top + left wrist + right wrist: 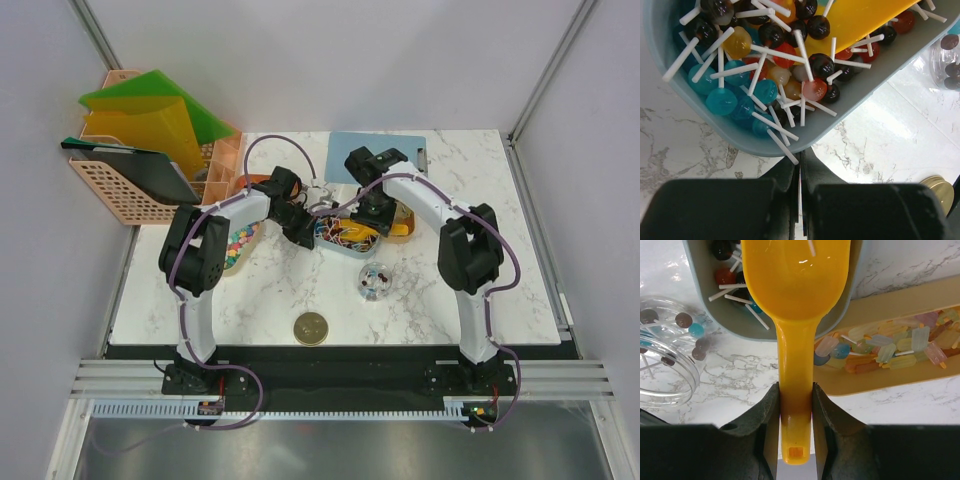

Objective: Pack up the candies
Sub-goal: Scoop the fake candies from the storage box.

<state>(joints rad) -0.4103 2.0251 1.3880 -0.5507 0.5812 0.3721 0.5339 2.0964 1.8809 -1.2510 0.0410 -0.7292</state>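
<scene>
Right gripper (795, 390) is clenching the flat handle of the orange scoop (795, 285), its jaws pressing on both sides of the handle near its far end, well back from the bowl. The bowl is reaching into the grey-blue tray (735, 330). Left gripper (800, 167) is sitting fully clenched with its tips touching the tray's near rim. Whether it is pinching that rim or only resting against it, I am not managing to tell.

Inside the tray the candies (765, 92) are lying in a loose heap: small round lollipops in blue, dark, red and amber, their thin white sticks pointing every way. A few more are sitting in the clear jar (662, 385) just beside the tray on the worktop (875, 145). Pastel pieces are filling a tan tray (875, 384) on the scoop's other side. The gold lid (311, 327) is lying well apart, nearer the arm bases.

The candies are looking light, hard and glossy, so likely prone to rolling. Their crossed sticks are probably snagging one another, which is making a pinch on a single one look fiddly. Sliding the scoop under the heap is looking like the better hold, with the tray steadied at its rim.
</scene>
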